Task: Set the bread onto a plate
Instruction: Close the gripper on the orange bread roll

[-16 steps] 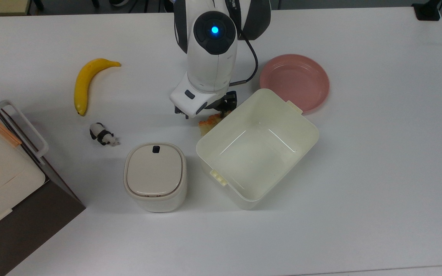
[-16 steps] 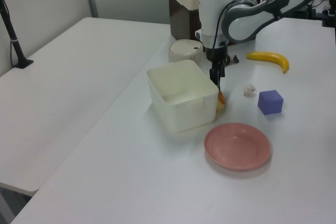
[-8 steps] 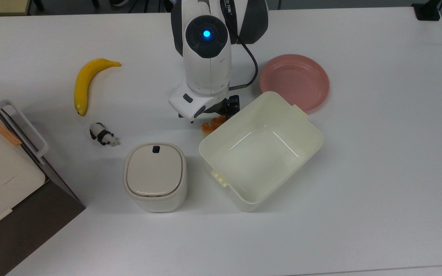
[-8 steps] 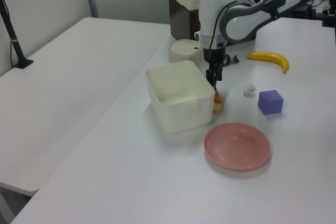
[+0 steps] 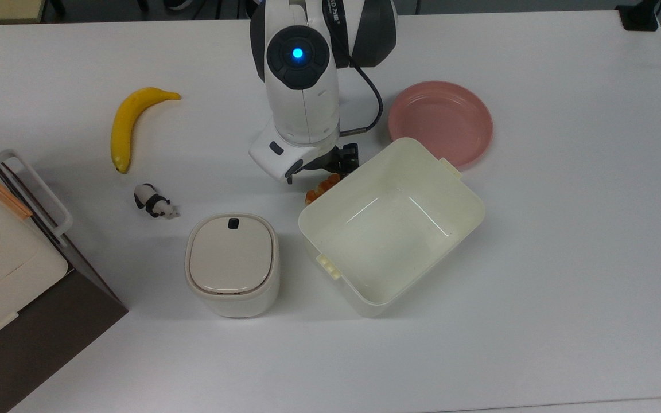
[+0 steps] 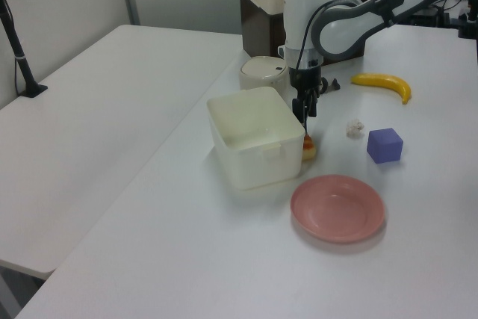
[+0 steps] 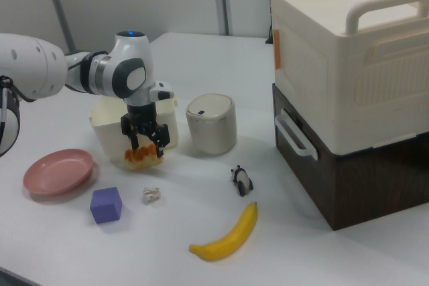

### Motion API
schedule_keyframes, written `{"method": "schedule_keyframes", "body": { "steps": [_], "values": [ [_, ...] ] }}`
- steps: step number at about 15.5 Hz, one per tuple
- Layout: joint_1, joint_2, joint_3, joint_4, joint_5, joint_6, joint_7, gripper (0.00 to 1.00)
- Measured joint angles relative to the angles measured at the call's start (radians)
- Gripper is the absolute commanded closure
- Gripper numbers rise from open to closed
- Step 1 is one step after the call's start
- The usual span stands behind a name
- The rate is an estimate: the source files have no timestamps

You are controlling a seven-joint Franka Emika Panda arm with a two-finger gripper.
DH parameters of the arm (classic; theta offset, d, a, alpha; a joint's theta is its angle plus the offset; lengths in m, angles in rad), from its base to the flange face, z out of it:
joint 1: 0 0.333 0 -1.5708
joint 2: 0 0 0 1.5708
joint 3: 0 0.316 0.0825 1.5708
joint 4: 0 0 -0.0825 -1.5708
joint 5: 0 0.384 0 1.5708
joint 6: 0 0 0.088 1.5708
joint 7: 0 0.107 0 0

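From where I sit, my hand [image 7: 147, 144] hangs straight over the bread [image 7: 141, 155], fingers spread open to either side of it and not yet closed. The bread lies on the surface [image 5: 537, 258], pressed against the near wall of the cream tub [image 5: 391, 223], so I judge one finger has little room on that side. In the top view its long axis runs diagonally along that wall. Beyond the tub's far corner, toward the top view's right, waits the pink plate [image 5: 440, 120].
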Motion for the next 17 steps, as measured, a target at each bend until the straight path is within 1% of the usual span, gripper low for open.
{"method": "schedule_keyframes", "body": {
  "steps": [2, 4, 6, 8, 9, 10, 12, 13, 14, 15, 17],
  "values": [
    [0.000, 0.011, 0.000, 0.000, 0.008, 0.013, 0.000, 0.05],
    [0.000, 0.031, 0.000, 0.000, 0.024, 0.095, 0.000, 0.05],
    [0.000, 0.046, 0.000, 0.001, 0.026, 0.114, 0.000, 0.05],
    [0.000, 0.046, 0.000, 0.002, 0.026, 0.114, 0.000, 0.10],
    [0.000, 0.047, 0.000, 0.002, 0.026, 0.114, 0.000, 0.19],
    [0.000, 0.048, 0.000, 0.002, 0.026, 0.114, 0.000, 0.23],
    [0.000, 0.050, 0.000, 0.001, 0.026, 0.114, 0.000, 0.45],
    [0.000, 0.050, 0.002, 0.001, 0.026, 0.114, 0.000, 0.64],
    [0.000, 0.051, 0.004, 0.001, 0.026, 0.114, 0.000, 0.80],
    [0.001, 0.051, 0.007, 0.001, 0.026, 0.114, 0.000, 0.90],
    [0.001, 0.051, 0.009, 0.002, 0.026, 0.114, 0.000, 1.00]
  ]
}}
